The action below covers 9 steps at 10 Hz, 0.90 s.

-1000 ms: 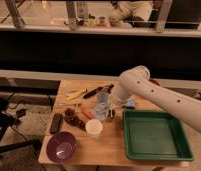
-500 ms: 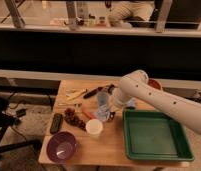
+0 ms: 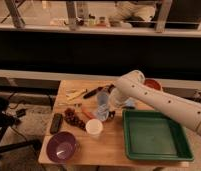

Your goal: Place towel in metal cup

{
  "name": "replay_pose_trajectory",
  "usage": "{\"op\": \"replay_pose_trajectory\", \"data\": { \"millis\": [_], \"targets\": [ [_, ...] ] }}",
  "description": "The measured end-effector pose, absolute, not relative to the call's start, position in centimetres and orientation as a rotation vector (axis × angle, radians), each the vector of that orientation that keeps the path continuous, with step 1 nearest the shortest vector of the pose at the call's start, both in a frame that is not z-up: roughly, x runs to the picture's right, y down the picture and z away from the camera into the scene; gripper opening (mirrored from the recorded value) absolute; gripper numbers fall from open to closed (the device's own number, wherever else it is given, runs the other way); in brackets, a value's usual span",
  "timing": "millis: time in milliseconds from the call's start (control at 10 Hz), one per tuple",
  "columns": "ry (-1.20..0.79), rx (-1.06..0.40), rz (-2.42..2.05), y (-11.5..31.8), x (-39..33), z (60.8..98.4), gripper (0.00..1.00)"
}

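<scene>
**Arm swings in over the cups**

Since a second ago the white arm [image 3: 159, 100] has drawn in toward the table's middle, its forearm now stretching from 4 o'clock up to 10 o'clock across the green tray [image 3: 154, 135]. The gripper [image 3: 110, 111] hangs low beside the blue-grey tumbler [image 3: 102, 98], at about 1 o'clock from the white cup [image 3: 94, 127]. Its fingers are slightly apart; pale cloth, most likely the towel [image 3: 102, 113], bunches just at its tip, probably pinched. The bundle hangs crumpled, its long axis roughly vertical, pointing down at 6 o'clock. The metal cup cannot be told apart in the clutter there, so I judge the drop still lies ahead.
</scene>
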<state>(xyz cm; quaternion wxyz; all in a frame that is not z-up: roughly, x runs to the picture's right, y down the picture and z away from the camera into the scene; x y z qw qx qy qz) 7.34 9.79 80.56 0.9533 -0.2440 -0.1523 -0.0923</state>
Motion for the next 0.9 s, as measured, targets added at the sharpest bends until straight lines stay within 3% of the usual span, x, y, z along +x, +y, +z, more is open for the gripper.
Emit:
{"op": "replay_pose_trajectory", "data": {
  "millis": [900],
  "targets": [
    [-0.261, -0.487, -0.171, 10.0, 8.9, 82.1, 0.16]
  ]
}}
